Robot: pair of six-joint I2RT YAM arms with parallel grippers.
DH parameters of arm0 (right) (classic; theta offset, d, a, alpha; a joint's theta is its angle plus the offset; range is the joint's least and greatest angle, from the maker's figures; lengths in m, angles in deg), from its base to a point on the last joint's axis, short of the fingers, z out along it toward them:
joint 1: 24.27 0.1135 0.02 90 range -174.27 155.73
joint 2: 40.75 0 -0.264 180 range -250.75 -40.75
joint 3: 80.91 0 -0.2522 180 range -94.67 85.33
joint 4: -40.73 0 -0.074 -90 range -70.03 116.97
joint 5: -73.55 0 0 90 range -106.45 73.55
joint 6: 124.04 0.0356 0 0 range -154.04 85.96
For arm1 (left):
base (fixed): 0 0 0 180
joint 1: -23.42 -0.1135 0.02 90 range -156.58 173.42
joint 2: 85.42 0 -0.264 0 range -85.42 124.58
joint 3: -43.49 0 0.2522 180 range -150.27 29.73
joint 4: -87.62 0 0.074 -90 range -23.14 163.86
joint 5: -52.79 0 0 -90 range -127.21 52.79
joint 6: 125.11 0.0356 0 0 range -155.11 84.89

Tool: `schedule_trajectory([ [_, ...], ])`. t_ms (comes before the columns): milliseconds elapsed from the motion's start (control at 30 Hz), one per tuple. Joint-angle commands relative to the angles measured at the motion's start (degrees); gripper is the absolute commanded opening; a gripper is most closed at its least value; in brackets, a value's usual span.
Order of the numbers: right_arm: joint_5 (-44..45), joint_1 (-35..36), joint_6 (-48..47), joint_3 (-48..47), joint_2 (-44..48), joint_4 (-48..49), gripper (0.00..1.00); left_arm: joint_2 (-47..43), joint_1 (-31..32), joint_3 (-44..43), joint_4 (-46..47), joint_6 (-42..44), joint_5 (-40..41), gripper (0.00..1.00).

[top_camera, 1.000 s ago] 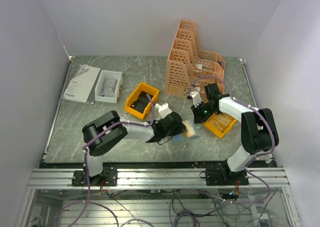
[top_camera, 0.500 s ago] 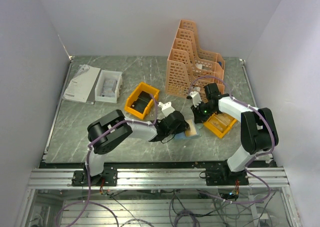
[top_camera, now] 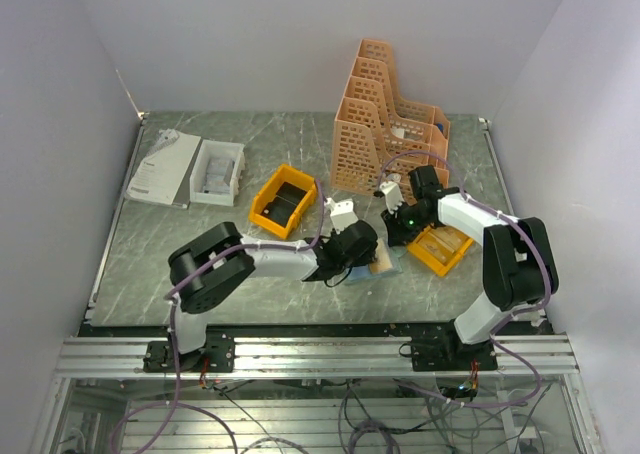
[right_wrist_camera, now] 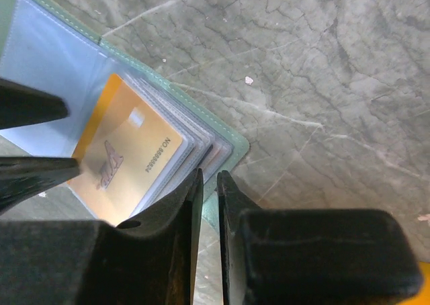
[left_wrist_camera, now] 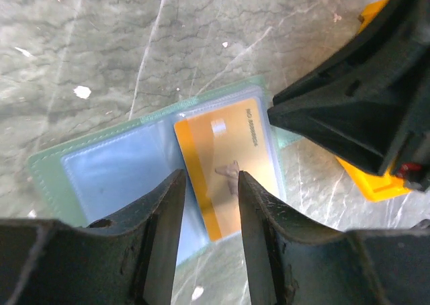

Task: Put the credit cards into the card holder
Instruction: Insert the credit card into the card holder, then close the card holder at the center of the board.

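Note:
The card holder [left_wrist_camera: 114,170] lies open and flat on the table, with a green rim and bluish clear sleeves. One gold-orange credit card [left_wrist_camera: 225,164] lies on its right half, over the fanned sleeves [right_wrist_camera: 191,144]. My left gripper [left_wrist_camera: 209,181] hangs open over that card's near edge, one finger on each side of the orange stripe. My right gripper [right_wrist_camera: 208,179] sits at the holder's outer corner, its jaws a thin slit apart with nothing seen between them. From above, both grippers [top_camera: 368,259] [top_camera: 393,236] meet over the holder [top_camera: 388,264]. More cards [top_camera: 435,242] lie in a yellow bin.
The yellow bin [top_camera: 452,257] sits just right of the holder, against the right arm. A second yellow bin [top_camera: 284,202] is behind the left arm, and an orange file rack [top_camera: 385,119] stands at the back. A white box [top_camera: 217,171] and papers [top_camera: 162,167] lie far left.
My left gripper is in about the same place and still covers most of the holder. The right arm has stayed where it was.

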Motion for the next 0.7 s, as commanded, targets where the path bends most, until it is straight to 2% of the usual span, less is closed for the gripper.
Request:
schedule_trajectory([
  [0,-0.6,0.2,-0.2,0.3,4.4,1.0,0.16,-8.5,2.6,-2.6,-9.5,10.4,11.1,0.48],
  [133,-2.6,0.2,-2.0,0.9,7.4,1.9,0.19,-15.7,4.6,1.0,-10.5,16.7,15.6,0.48],
  [233,-5.2,0.3,-4.2,2.4,10.9,3.6,0.21,-20.9,5.0,6.3,-10.0,16.3,16.9,0.49],
  [300,-7.0,0.2,-6.9,3.7,12.6,4.1,0.23,-24.6,4.9,11.7,-7.2,13.9,15.6,0.58],
  [367,-7.6,0.2,-9.1,4.2,13.0,4.0,0.24,-28.1,4.9,19.0,-1.0,12.1,12.5,0.75],
  [433,-8.9,0.2,-10.3,3.6,12.4,2.1,0.24,-31.5,4.9,24.9,6.1,10.5,9.9,0.81],
  [500,-13.3,0.2,-13.5,2.1,11.5,-1.9,0.25,-33.4,4.8,28.5,10.3,9.2,9.0,0.83],
  [567,-16.9,0.1,-14.8,0.9,10.4,-4.7,0.25,-33.7,4.7,29.3,9.4,7.3,9.5,0.85],
  [667,-14.9,0.3,-13.1,1.0,8.3,-4.0,0.3,-31.9,3.9,30.6,11.0,4.9,6.8,0.85],
])
